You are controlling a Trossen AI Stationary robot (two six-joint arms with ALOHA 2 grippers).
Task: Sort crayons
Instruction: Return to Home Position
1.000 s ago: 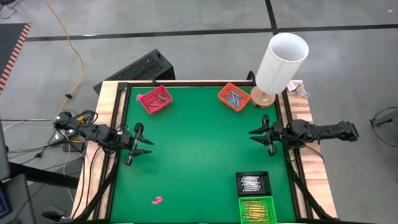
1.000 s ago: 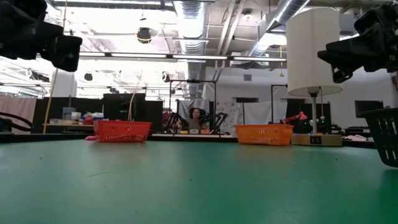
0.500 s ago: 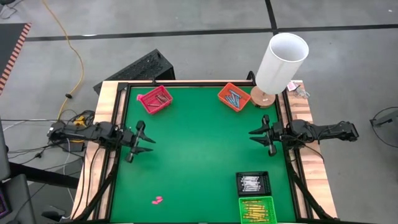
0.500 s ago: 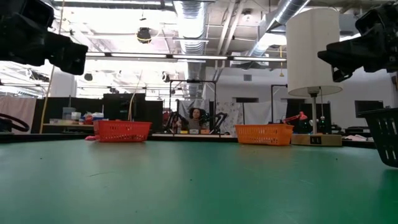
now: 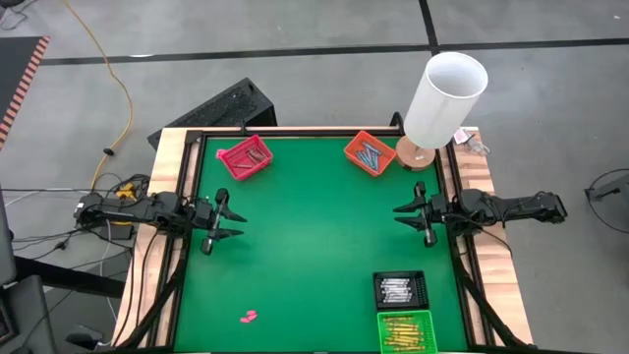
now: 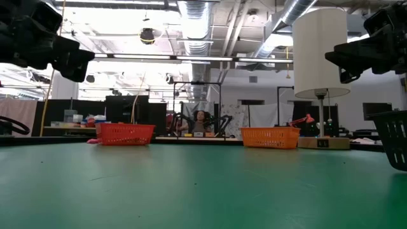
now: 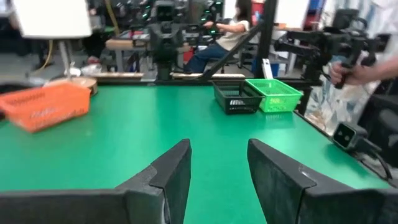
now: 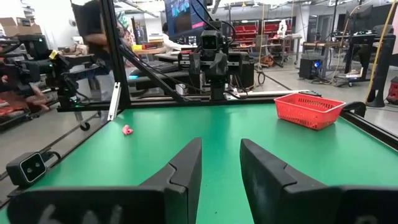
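The crayons lie sorted in small trays. Reddish ones are in a red tray [image 5: 245, 157] at the far left, and blue ones in an orange tray [image 5: 370, 153] at the far right. White ones fill a black tray [image 5: 400, 289], and yellow ones a green tray [image 5: 405, 331] at the near right. My left gripper [image 5: 239, 226] hovers open above the mat by the left edge, pointing across the table [image 7: 217, 146]. My right gripper [image 5: 397, 213] hovers open by the right edge, facing the left gripper. Nothing is between either pair of fingers.
A small pink lump [image 5: 249, 317] lies on the green mat near the front left. A lamp with a white shade [image 5: 444, 103] stands at the far right corner. A raised frame [image 5: 187, 197] rims the mat. People stand and sit beyond the table [image 7: 348, 68].
My left arm has swung about its base. Its gripper, which slanted toward the near edge, now points straight across at the right edge. Both grippers have kept their openings.
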